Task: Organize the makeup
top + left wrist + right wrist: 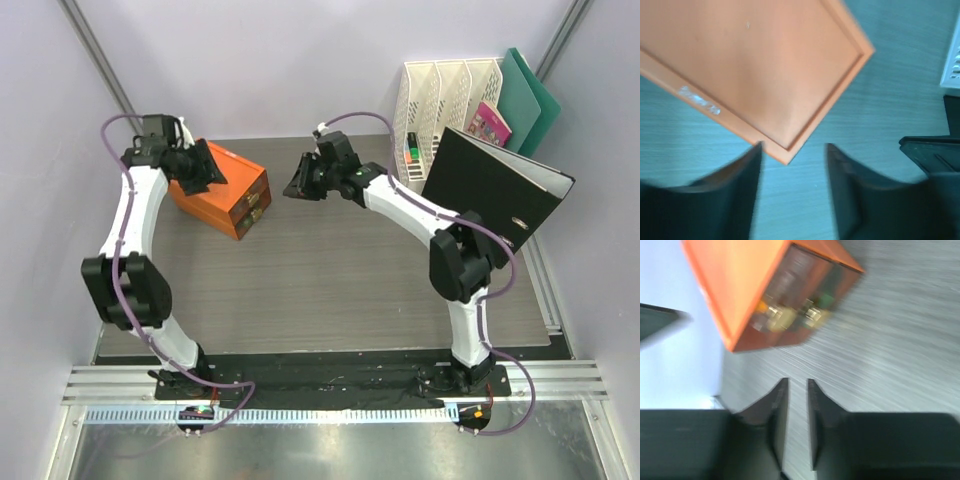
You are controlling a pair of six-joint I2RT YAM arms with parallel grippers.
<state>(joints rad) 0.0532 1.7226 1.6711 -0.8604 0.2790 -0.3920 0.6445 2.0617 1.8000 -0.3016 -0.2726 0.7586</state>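
Observation:
The orange box with drawers [225, 195] stands at the back left of the table. Most of the makeup is out of view. In the blurred right wrist view, yellowish and green shapes [822, 301] show behind the box's dark drawer fronts [795, 300]; I cannot tell what they are. My left gripper [205, 172] hovers over the box top [755, 65], open and empty, its fingertips [756, 152] at the box's corner. My right gripper [298, 182] is to the right of the box and faces the drawer fronts. Its jaws are a narrow gap apart with nothing between them [797, 390].
A white file rack [440, 95] stands at the back right with a pink booklet [488, 125], green folders [530, 95] and a small green and orange thing [410, 148] in it. A black binder [495, 185] leans in front of the rack.

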